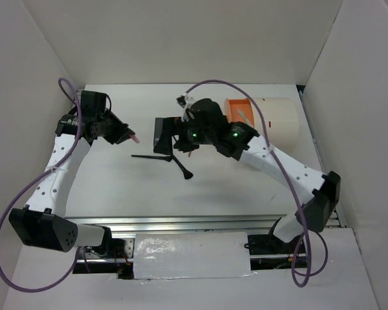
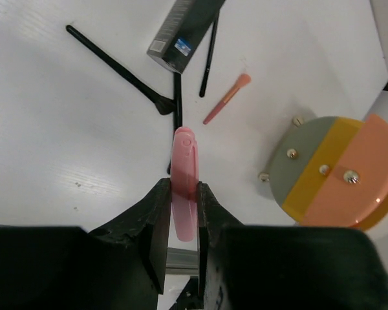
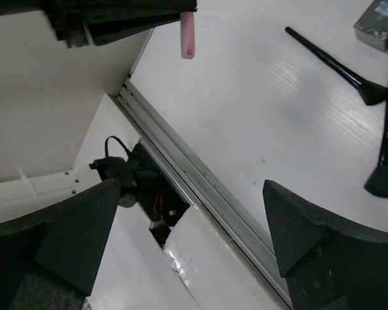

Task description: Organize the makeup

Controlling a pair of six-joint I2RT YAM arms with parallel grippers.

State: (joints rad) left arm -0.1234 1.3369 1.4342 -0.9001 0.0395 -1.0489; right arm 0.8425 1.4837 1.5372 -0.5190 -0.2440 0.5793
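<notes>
Pink applicator (image 2: 184,168) is pinched between the left fingers (image 2: 156,226), while the right fingers (image 3: 310,245) stand spread wide

The whole bench (image 1: 116,187) was viewed from high above, from behind the robot. The left wrist view was taken close, down past the left pincer (image 2: 183,187) onto the bench, and the right wrist view low past the right pincer (image 3: 191,194) towards the near rail (image 3: 174,155). The long black brush (image 2: 116,68) and the pink stick (image 2: 183,145) were shared by both wrist views.
</notes>
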